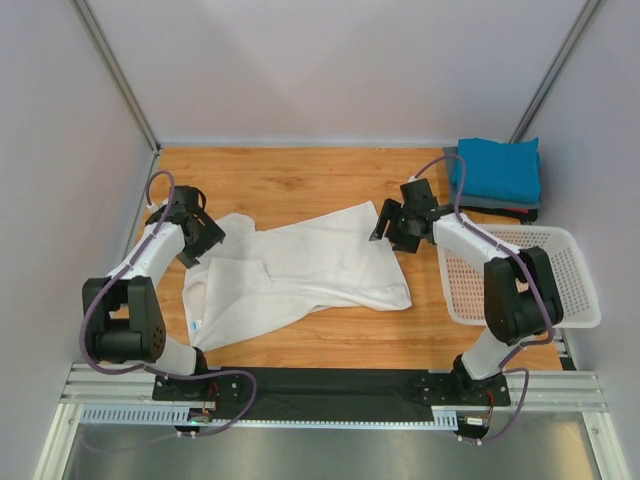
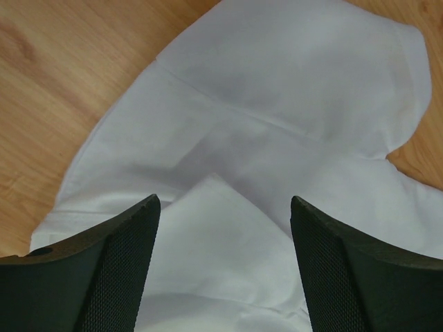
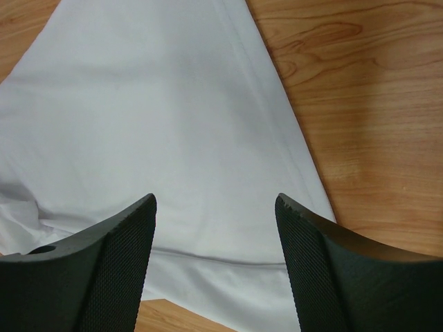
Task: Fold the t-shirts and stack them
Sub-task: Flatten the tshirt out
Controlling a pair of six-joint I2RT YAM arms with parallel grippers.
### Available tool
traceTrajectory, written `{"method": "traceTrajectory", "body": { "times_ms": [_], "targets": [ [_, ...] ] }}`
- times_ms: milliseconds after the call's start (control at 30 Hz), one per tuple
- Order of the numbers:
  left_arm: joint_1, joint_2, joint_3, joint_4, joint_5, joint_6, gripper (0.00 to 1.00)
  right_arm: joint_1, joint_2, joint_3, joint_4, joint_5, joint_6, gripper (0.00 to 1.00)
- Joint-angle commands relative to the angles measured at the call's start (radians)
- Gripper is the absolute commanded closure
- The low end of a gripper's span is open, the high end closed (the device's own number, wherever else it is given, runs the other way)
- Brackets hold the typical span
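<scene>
White t-shirt point(image 1: 300, 265) lies spread; both claws apart, empty.
Expect soft, limp, light cloth: pinch hem edge beneath right gripper point(image 3: 214, 200), folded corner beneath left gripper point(image 2: 223, 204).

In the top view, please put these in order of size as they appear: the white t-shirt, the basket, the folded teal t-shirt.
1. white t-shirt, spread open, clearly largest.
2. basket, though the right arm hides part of it.
3. teal t-shirt, folded, smallest; it is also farthest from the camera.
</scene>
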Motion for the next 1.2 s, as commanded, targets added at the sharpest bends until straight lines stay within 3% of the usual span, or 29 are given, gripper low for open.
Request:
{"method": "traceTrajectory", "body": {
  "times_ms": [0, 133, 233, 333, 367, 533, 567, 733, 933, 1067, 1167],
  "targets": [
    [0.009, 0.051, 0.014, 0.077, 0.027, -0.025, 0.18, 0.005, 0.032, 0.052, 0.05, -0.006, 0.02, 0.29],
    [0.009, 0.103, 0.019, 0.069, 0.047, -0.023, 0.19, 0.005, 0.086, 0.087, 0.065, -0.021, 0.034, 0.3],
    [0.011, 0.108, 0.004, 0.078, 0.044, -0.025, 0.32, 0.011, 0.121, 0.127, 0.064, -0.016, 0.034, 0.3],
    [0.011, 0.099, -0.024, 0.104, 0.05, -0.023, 0.52, 0.019, 0.153, 0.158, 0.051, -0.015, 0.031, 0.3],
    [0.011, 0.097, -0.027, 0.107, 0.049, -0.022, 0.66, 0.019, 0.16, 0.162, 0.048, -0.013, 0.03, 0.3],
    [0.011, 0.102, -0.013, 0.089, 0.038, 0.001, 0.74, 0.02, 0.172, 0.176, 0.035, 0.002, 0.027, 0.31],
    [0.009, 0.097, -0.012, 0.086, 0.04, 0.007, 1.0, 0.02, 0.172, 0.178, 0.031, 0.004, 0.028, 0.3],
    [0.009, 0.051, -0.001, 0.064, 0.047, 0.041, 1.0, 0.02, 0.173, 0.182, 0.031, -0.004, 0.033, 0.31],
    [0.009, -0.143, -0.046, 0.043, 0.053, 0.092, 1.0, 0.028, 0.161, 0.176, 0.031, -0.001, 0.039, 0.32],
    [-0.002, -0.255, -0.061, 0.025, 0.141, 0.125, 1.0, 0.037, 0.157, 0.181, 0.045, -0.012, 0.046, 0.32],
    [-0.009, -0.306, -0.084, 0.021, 0.058, 0.133, 1.0, 0.054, 0.17, 0.216, 0.036, -0.013, 0.037, 0.31]
  ]
}}
